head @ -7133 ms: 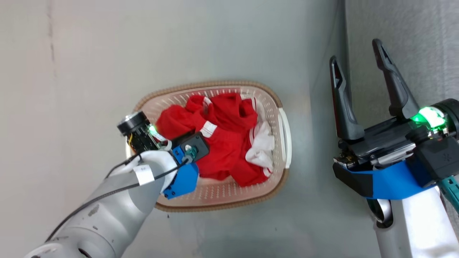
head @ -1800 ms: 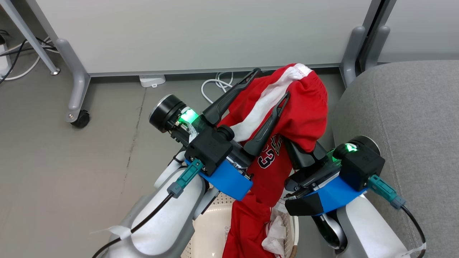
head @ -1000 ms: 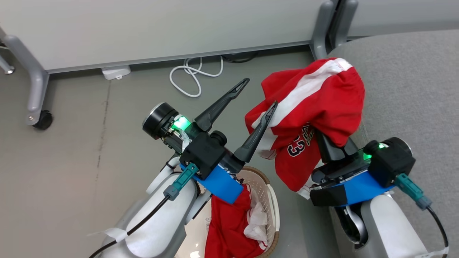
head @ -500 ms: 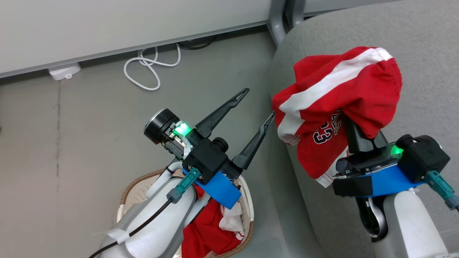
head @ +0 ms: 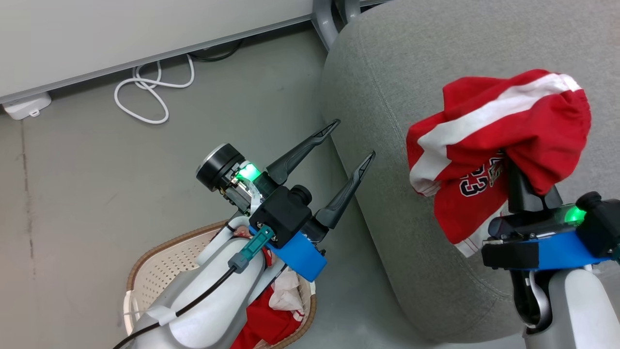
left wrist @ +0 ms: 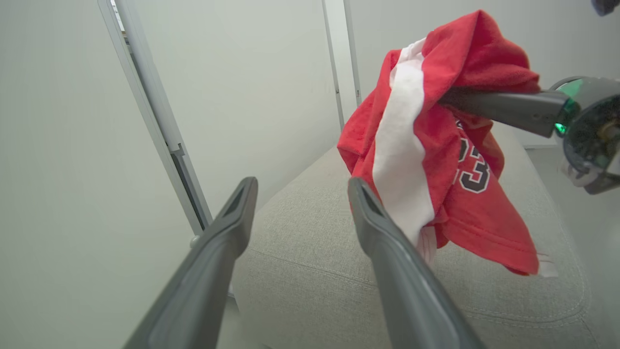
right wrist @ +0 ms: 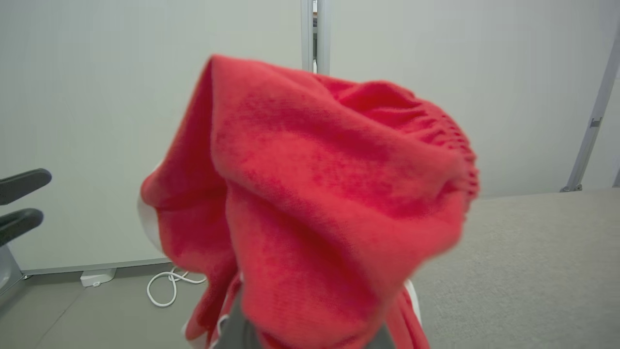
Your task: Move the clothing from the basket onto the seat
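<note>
Office-like room: partition panels [head: 145, 29], loose floor cable [head: 145, 92], grey seat [head: 436, 48].

The clothing [head: 499, 131] hangs over the seat [head: 411, 72], the basket [head: 164, 261] to its left.

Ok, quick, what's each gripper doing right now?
Left gripper: open, empty.
Right gripper: carrying the red clothing, which is draped over its fingers; closed on it.

The tips of the right end effector [head: 519, 188] are covered by the clothing [head: 503, 126], which it grips. The basket [head: 160, 264] is partly hidden by the left forearm [head: 208, 305] and cut off at the picture's bottom edge. The seat [head: 387, 87] is cut off at the right.
</note>
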